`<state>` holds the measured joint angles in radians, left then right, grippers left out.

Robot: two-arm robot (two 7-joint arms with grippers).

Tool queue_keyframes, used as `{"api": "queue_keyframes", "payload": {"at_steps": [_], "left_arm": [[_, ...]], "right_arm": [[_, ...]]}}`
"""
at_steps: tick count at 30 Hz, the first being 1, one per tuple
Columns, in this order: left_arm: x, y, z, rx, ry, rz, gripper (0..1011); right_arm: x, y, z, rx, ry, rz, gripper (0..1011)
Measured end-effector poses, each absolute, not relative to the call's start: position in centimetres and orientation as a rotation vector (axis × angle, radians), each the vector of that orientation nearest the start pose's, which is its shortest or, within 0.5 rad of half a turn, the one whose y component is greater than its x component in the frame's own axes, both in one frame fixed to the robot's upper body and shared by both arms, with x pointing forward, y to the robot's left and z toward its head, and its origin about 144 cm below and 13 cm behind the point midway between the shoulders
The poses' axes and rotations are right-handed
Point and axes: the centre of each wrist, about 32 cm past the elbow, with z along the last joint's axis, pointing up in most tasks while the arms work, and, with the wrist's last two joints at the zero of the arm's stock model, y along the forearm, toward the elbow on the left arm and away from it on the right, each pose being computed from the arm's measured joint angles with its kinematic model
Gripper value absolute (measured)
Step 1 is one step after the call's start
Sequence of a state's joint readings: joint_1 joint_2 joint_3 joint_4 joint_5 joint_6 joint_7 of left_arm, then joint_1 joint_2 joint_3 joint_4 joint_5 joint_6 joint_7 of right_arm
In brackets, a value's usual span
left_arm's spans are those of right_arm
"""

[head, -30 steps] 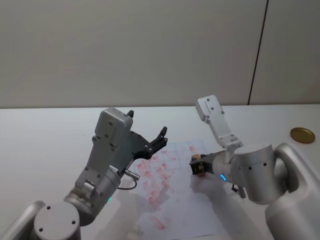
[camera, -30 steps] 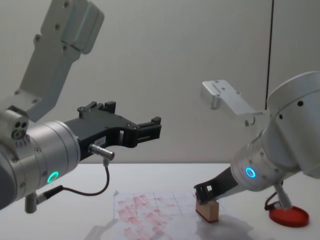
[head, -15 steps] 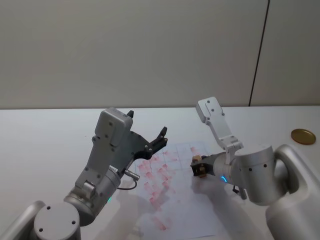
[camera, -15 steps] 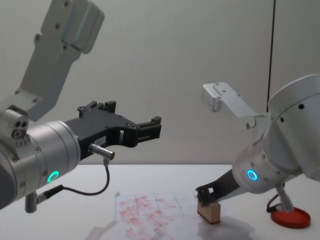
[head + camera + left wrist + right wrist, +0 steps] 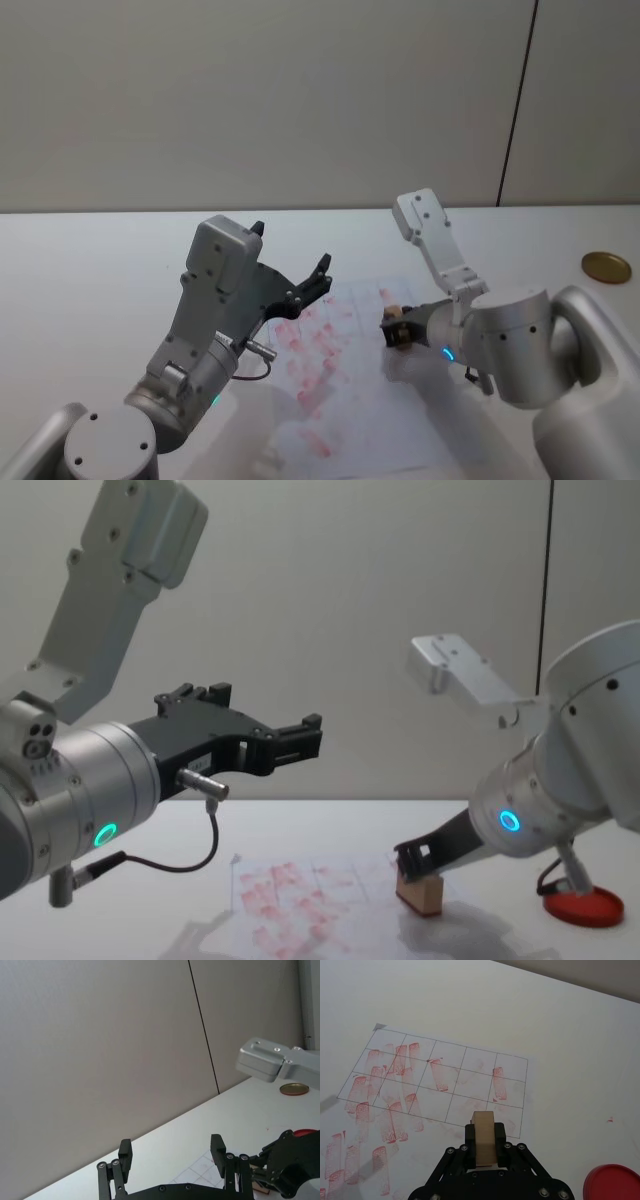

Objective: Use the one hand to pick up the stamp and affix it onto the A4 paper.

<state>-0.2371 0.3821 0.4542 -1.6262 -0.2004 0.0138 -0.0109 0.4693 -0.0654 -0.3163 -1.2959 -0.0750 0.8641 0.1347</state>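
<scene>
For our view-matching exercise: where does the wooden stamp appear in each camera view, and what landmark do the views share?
Head view: the stamp, right of centre.
Chest view: lower right, beside the red marks.
Left wrist view: tan sliver at picture's lower right edge.
Right wrist view: picture's lower centre.
Shared landmark: the A4 paper.

Rear wall (image 5: 250, 100): plain matt panels of a grey-beige tone, unmarked, running the full width behind the desk (image 5: 90, 270). One thin dark vertical seam (image 5: 516, 100) divides the panels on the right side and runs down to the desk's far edge. In the left wrist view a pale vertical strip (image 5: 305, 995) stands against the wall, beyond the seam. The desk has a flat, smooth white top, meeting the wall in a straight horizontal line. Lighting is even and diffuse, with no hard glare. Soft grey shadows (image 5: 470, 940) lie on the desk surface.
</scene>
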Motion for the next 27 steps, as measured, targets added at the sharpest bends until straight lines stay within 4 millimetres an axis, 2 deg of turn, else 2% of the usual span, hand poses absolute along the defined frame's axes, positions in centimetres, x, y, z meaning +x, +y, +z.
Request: {"api": "queue_keyframes", "payload": {"at_steps": [6,17,27], "left_arm": [[49.2,19.8,120.4,0.061,-0.268,1.124,993],[49.2,19.8,120.4,0.061,-0.268,1.124,993],[49.2,19.8,120.4,0.061,-0.268,1.124,993]], "right_arm": [[56.5,-11.1,123.9,-0.602,0.298,-1.168,201],[56.0,-12.7,127.2,-0.463,0.2,-1.231,201],[55.3,-14.2,128.6,-0.415,0.184,-1.276,201]]}}
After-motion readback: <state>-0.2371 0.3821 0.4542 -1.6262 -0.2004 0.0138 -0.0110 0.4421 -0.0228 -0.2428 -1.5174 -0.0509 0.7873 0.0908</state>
